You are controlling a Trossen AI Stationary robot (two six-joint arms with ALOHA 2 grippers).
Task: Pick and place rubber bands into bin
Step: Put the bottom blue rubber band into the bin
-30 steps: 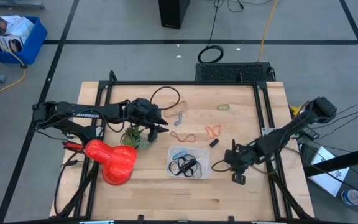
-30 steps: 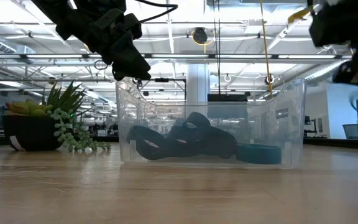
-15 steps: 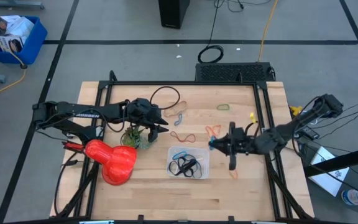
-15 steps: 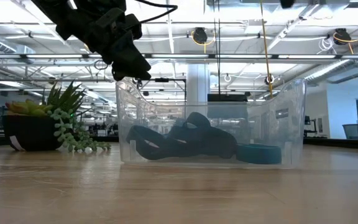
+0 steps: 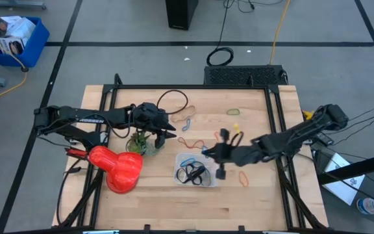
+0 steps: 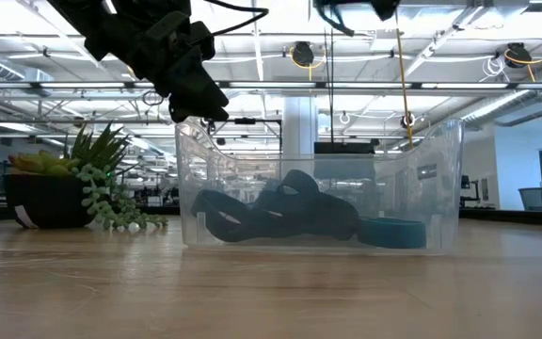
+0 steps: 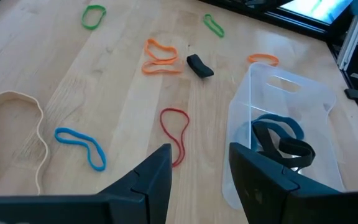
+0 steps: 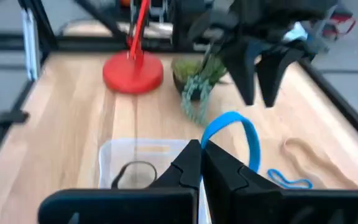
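Carrying blue band to bin.
My right gripper (image 5: 208, 153) jaws pinch a blue rubber band (image 8: 230, 134), bin (image 5: 197, 169) just lower-left; left gripper (image 5: 166, 132) jaws open, waiting.

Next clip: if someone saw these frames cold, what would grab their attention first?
Probably the right gripper, shut on a blue rubber band and reaching in over the clear bin, which already holds dark and blue bands near the table's middle. Next, the bright red object at the table's left beside a small potted plant, with the left gripper open above the plant. More bands lie scattered on the wood behind the bin.
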